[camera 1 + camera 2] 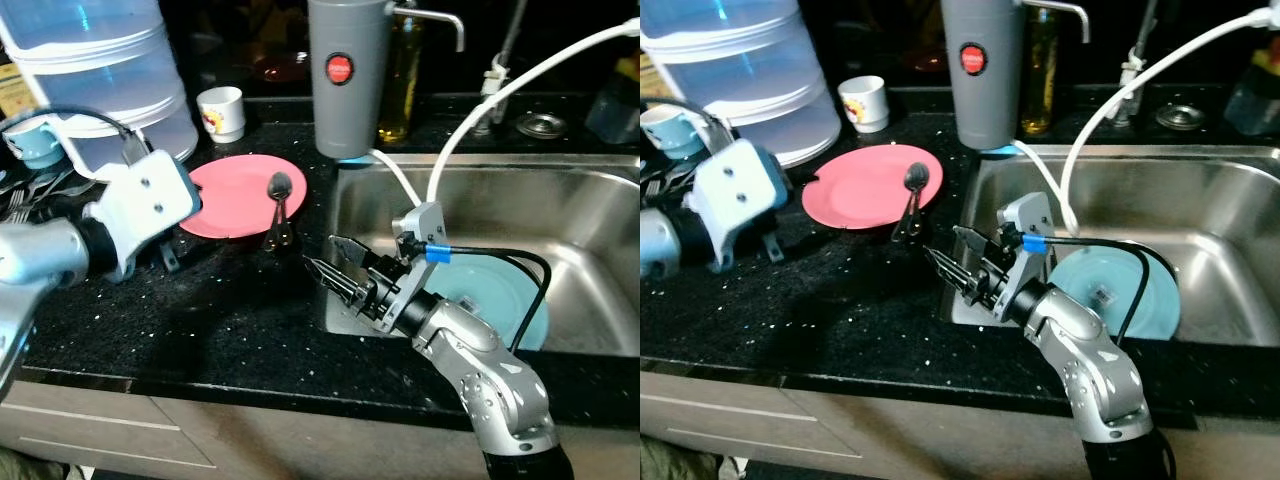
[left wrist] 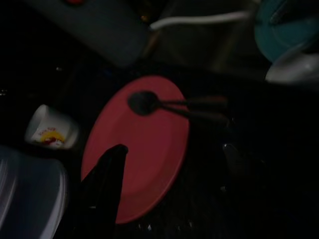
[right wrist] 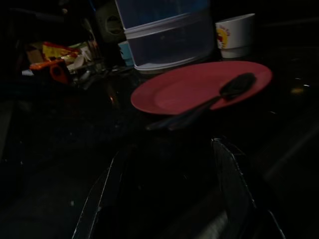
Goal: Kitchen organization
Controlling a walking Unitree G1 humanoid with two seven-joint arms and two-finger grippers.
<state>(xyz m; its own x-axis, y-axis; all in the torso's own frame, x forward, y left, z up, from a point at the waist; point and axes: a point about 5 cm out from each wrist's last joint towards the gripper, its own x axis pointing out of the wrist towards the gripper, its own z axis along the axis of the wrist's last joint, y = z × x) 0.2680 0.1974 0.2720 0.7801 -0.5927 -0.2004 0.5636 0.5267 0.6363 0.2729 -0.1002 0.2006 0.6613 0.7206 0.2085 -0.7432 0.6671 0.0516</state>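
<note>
Right gripper (image 1: 335, 266) at the sink's near corner, fingers spread with nothing between them, aimed across the dark counter (image 1: 230, 320) toward the spoon (image 1: 278, 208). Just ahead of the fingertips: the spoon's handle end, off the pink plate (image 1: 228, 195) and on the counter; its bowl resting on the plate's rim. Probably two utensils stacked, hard to tell in the dim wrist view. Thin, stiff, light, likely slick; best pinched across the handle near the counter end, where it lies clear of the plate. Plate itself light, liable to slide or tip if nudged. Left gripper (image 2: 107, 174) over the plate's far side from the right one; spread or closed, cannot tell. Behind the right gripper, a teal plate (image 1: 500, 300) in the sink (image 1: 590, 190). Farther beyond the plate: white cup (image 1: 222, 112), clear container (image 1: 105, 75), grey canister (image 1: 348, 75) with white hose (image 1: 480, 110).
</note>
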